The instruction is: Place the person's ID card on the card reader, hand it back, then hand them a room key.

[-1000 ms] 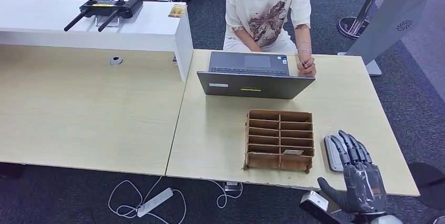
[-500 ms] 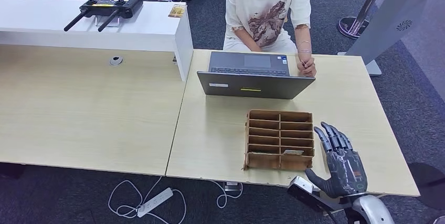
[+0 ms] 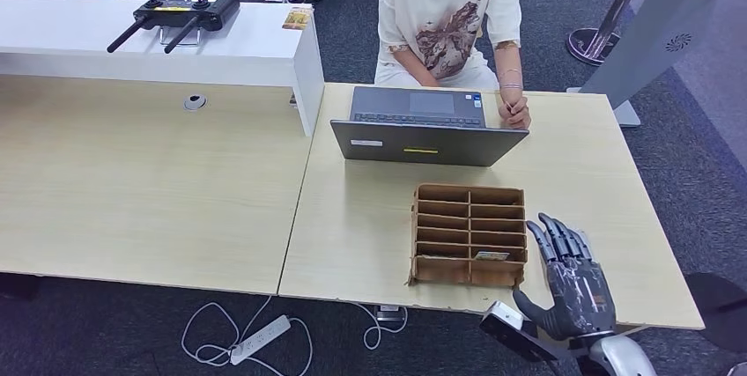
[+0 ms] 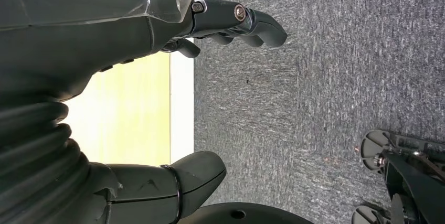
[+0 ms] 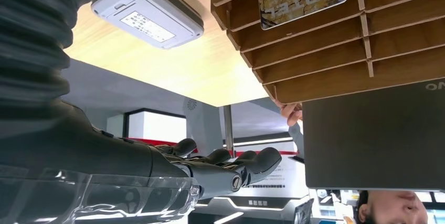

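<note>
The left hand (image 4: 157, 30) hangs over grey carpet (image 4: 315, 87) beside the worktop (image 3: 132, 182) edge, fingers apart and holding nothing. At 12 o'clock a person (image 3: 449, 15) sits behind a grey laptop (image 3: 429, 140). In the middle stands a brown card box (image 3: 469, 235) with 1 room key (image 3: 491, 255) in a near slot. At 5 o'clock the right hand (image 3: 573, 283) is wide and empty, over the grey card reader (image 5: 147, 11).
</note>
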Robot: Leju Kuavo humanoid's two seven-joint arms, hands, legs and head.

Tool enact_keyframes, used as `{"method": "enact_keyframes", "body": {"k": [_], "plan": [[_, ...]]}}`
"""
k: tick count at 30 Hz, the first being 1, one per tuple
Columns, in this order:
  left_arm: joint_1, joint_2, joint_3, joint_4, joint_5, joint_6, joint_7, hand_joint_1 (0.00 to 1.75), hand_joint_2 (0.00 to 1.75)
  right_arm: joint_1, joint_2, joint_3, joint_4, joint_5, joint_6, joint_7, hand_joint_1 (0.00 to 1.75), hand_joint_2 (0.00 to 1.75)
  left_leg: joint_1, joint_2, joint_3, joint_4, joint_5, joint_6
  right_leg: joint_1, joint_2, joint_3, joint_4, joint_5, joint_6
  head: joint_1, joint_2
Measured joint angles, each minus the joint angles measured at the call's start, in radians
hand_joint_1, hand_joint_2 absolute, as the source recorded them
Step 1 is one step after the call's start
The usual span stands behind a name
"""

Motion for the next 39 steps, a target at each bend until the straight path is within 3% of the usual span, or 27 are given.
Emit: {"method": "enact_keyframes", "body": {"k": [39], "plan": [[0.0,0.002,0.0,0.0,-0.011,-0.006,-0.01,0.0,1.75,-0.121,0.031,0.058,0.152,0.0,0.038,-0.025,0.0,1.75,0.0,0.0,0.0,0.0,0.0,0.0,0.0,0.0,0.0,0.0,0.0,0.0,0.0,0.0]]}}
